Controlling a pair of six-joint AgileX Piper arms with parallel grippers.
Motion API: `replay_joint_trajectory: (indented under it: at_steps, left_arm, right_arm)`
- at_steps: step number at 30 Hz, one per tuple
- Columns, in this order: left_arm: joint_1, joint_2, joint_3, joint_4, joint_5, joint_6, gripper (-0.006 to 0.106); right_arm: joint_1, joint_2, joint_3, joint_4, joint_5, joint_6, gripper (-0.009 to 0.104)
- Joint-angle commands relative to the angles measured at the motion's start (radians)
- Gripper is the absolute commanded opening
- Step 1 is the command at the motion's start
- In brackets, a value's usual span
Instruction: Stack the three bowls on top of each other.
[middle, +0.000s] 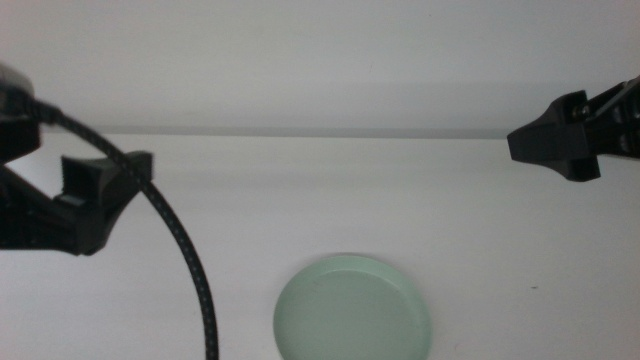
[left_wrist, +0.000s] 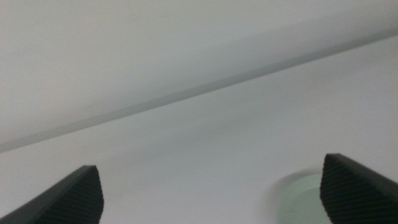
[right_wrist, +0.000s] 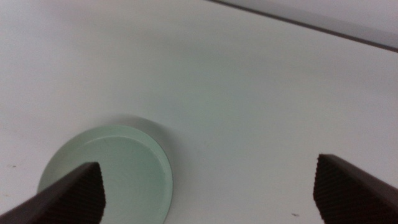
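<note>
Near the bottom centre of the middle view, only the pale green bowl (middle: 353, 309) is seen on the white table (middle: 330, 190); it lies upright and empty, and nothing is stacked on it. The other two bowls are not shown. The left gripper (middle: 95, 195) at the left edge and the right gripper (middle: 550, 148) at the upper right are kept wide open, holding nothing, probably raised so the bowl stays reachable.

White table (middle: 400, 200), plain grey wall (middle: 320, 60) behind
</note>
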Motion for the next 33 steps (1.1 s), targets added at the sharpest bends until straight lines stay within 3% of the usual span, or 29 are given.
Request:
replay_joint_trajectory:
  at_steps: [1, 5, 15, 17, 23, 26, 29, 33]
  left_arm:
    - [0.035, -0.023, 0.042, 0.034, -0.056, 0.002, 0.094]
    - [0.042, -0.047, 0.053, 0.108, -0.06, 0.002, 0.094]
    - [0.042, -0.049, 0.053, 0.112, -0.062, 0.0, 0.094]
    - [0.042, -0.051, 0.08, 0.071, -0.099, 0.0, 0.094]
    - [0.068, -0.152, 0.301, 0.065, -0.352, 0.0, 0.094]
    - [0.105, -0.224, 0.41, 0.065, -0.363, 0.0, 0.094]
    - [0.152, -0.313, 0.494, 0.076, -0.361, 0.0, 0.094]
    - [0.215, -0.459, 0.58, 0.15, -0.359, 0.002, 0.094]
  right_arm:
    - [-0.002, -0.009, 0.003, -0.001, -0.002, 0.019, 0.089]
    - [-0.002, -0.009, 0.003, 0.001, -0.009, 0.023, 0.089]
    - [-0.002, -0.009, 0.003, -0.001, -0.009, 0.023, 0.089]
    - [-0.017, -0.035, 0.007, 0.002, -0.023, 0.023, 0.089]
    - [-0.201, -0.244, 0.186, 0.017, -0.27, 0.026, 0.089]
    - [-0.342, -0.364, 0.395, 0.111, -0.469, 0.026, 0.089]
    - [-0.457, -0.508, 0.584, 0.202, -0.53, 0.026, 0.089]
    - [-0.536, -0.739, 0.779, 0.16, -0.534, 0.026, 0.089]
